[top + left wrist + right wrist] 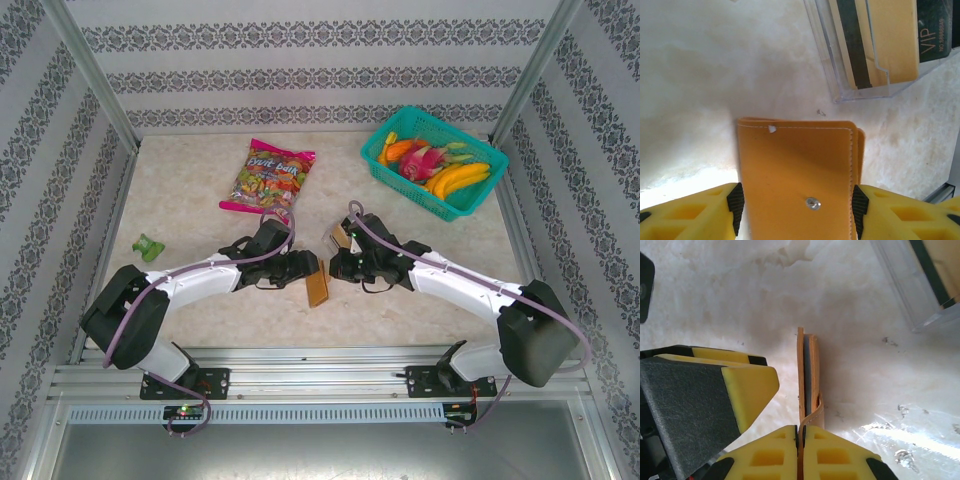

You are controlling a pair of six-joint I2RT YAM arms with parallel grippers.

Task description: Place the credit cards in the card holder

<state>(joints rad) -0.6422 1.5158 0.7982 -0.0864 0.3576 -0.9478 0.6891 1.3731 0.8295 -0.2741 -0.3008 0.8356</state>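
Meanwhile, the right gripper [800, 440] pinched the orange card holder [807, 375] by its edge above the table [420, 230]; the left gripper [796, 202] straddled it, jaws spread. Credit cards [890, 45] sat in a clear tray [840, 85] nearby.

- "VIP", pale letters on dark card [935, 30], card standing in clear tray [840, 75] just beyond card holder [795, 170], to its right (lettering runs sideways in left wrist view).
- Beside "VIP" on same card: "NO" plus digit string, digits too small to read.
- "Fruit", first word on bright pink snack bag [268, 177], well beyond card holder, slightly left; rest of name blurred.
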